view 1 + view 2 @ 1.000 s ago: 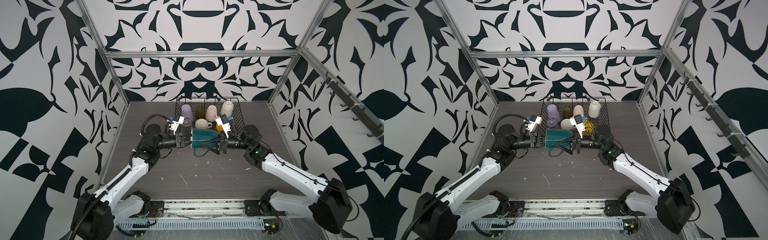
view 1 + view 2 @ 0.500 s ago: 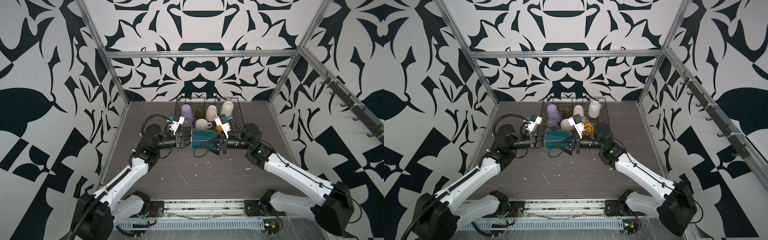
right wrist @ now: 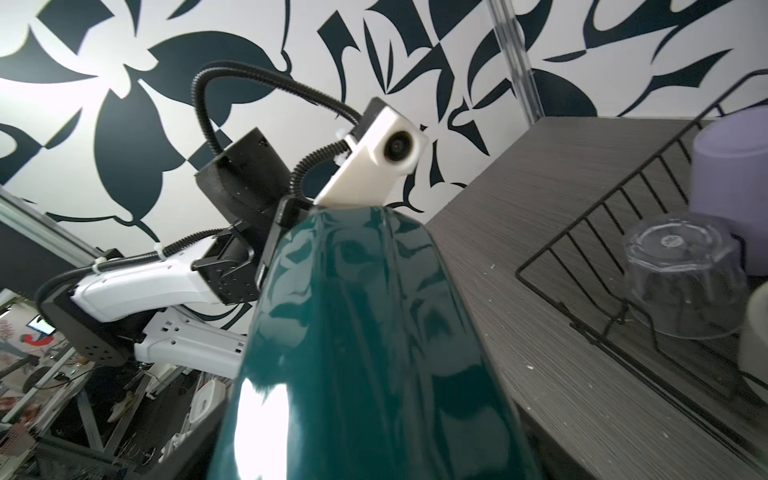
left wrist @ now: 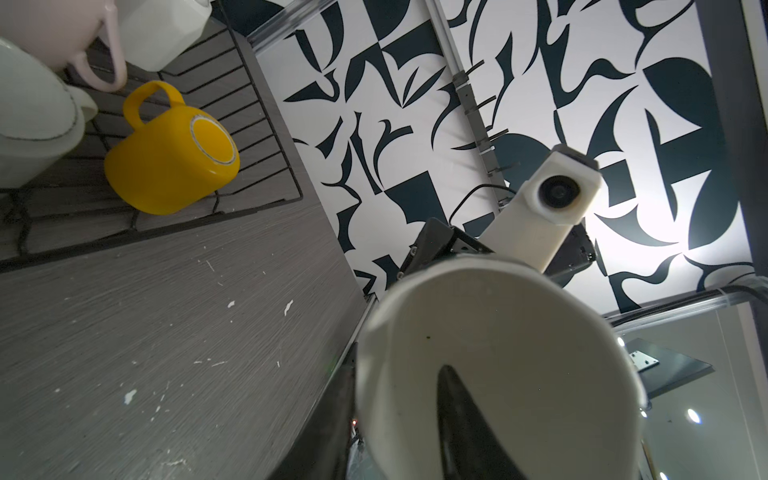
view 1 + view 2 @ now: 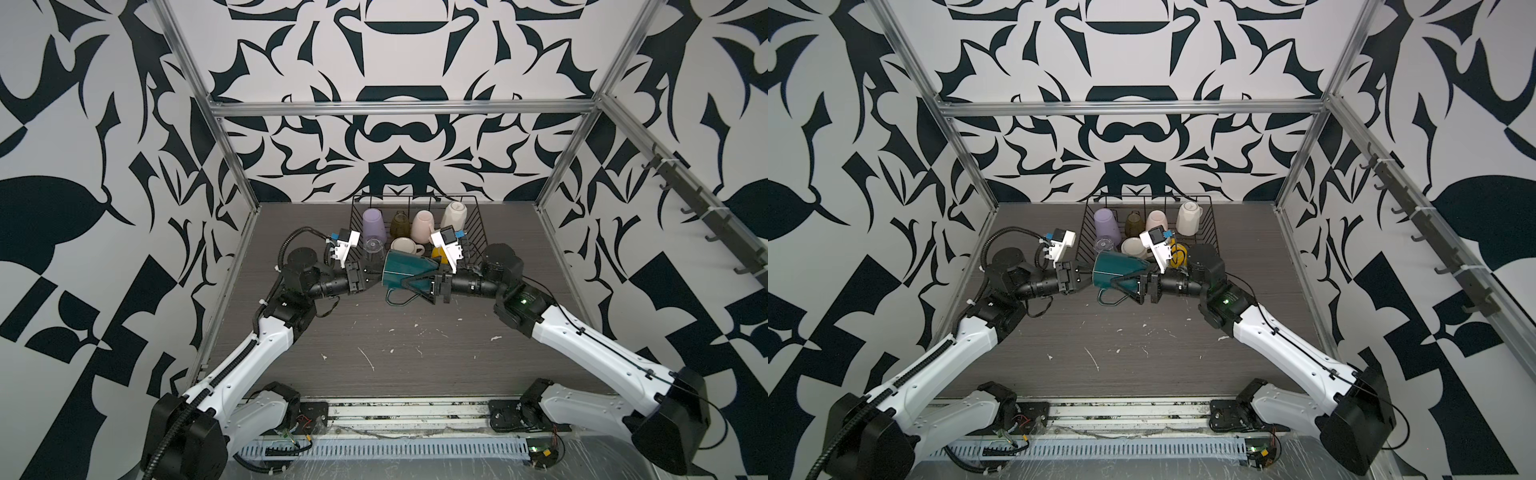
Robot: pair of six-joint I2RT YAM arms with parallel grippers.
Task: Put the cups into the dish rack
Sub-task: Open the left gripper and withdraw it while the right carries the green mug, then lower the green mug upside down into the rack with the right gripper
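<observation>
Held cup: dark green mug [image 5: 401, 266], on its side in the air just in front of the dish rack [image 5: 472, 232], handle underneath, above the table [image 5: 395, 345].
Right arm: right gripper [image 5: 415, 281] clamped around the mug's body near its base.
Left arm: left gripper [image 5: 376, 277] spread across the rim, one finger [image 4: 461, 415] inside the white interior, clear of the wall.
Back row: lilac tumbler [image 5: 372, 222], olive glass [image 5: 400, 224], pale pink mug [image 5: 423, 224], white faceted mug [image 5: 454, 216].
Front row: clear glass [image 5: 373, 248], cream mug [image 5: 404, 246], yellow mug [image 4: 170, 162] upside down.
</observation>
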